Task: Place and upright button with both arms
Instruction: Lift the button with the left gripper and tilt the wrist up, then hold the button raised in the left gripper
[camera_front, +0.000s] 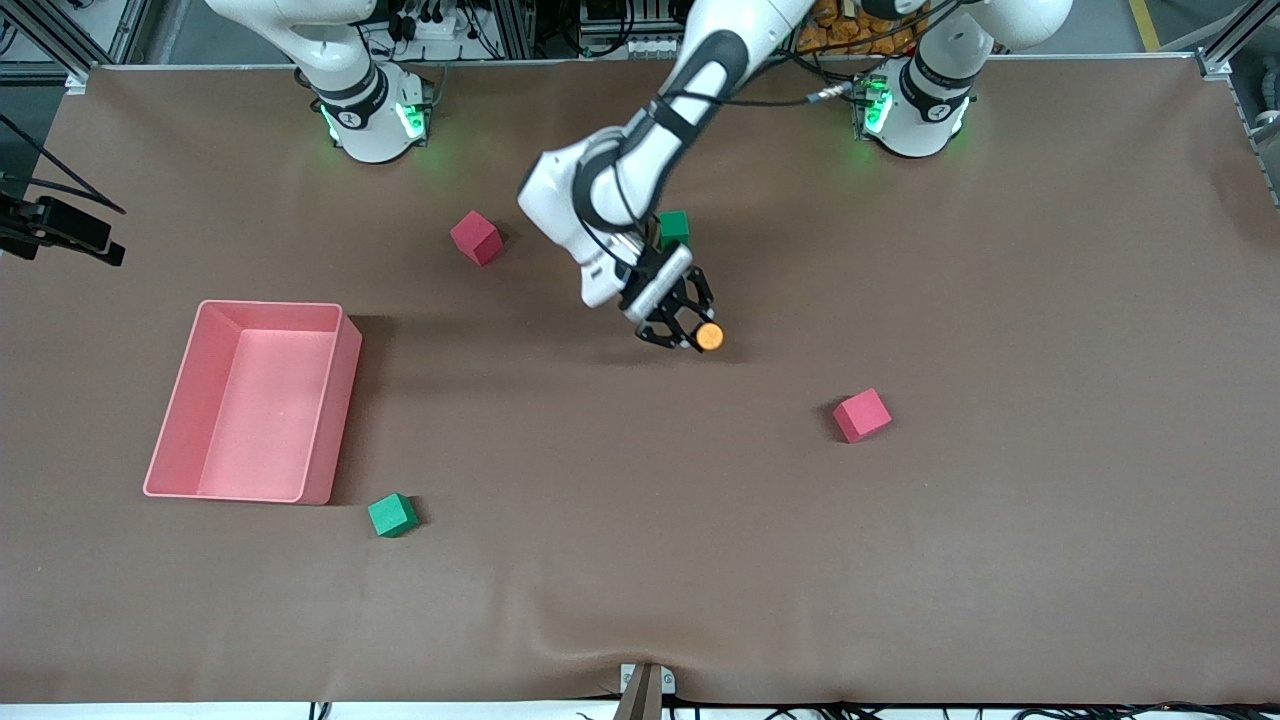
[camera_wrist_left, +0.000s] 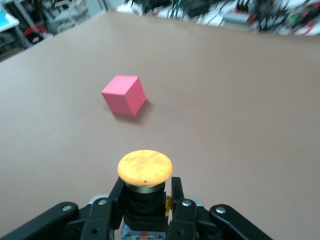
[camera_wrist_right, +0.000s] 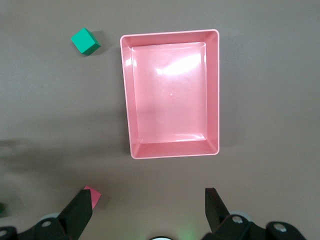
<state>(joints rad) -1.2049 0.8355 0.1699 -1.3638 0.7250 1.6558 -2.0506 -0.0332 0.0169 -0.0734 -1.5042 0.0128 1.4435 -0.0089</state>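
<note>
The left gripper (camera_front: 690, 335) squeezes the button (camera_front: 709, 336), in the middle of the front view. The right gripper (camera_wrist_right: 150, 212) is wide open and holds nothing, above the pink tray (camera_wrist_right: 125, 95).

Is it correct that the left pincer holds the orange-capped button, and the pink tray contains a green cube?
Not fully. The left pincer does hold the button, but the pink tray contains nothing; the right wrist view shows this. The green cube lies on the table beside the tray.
</note>
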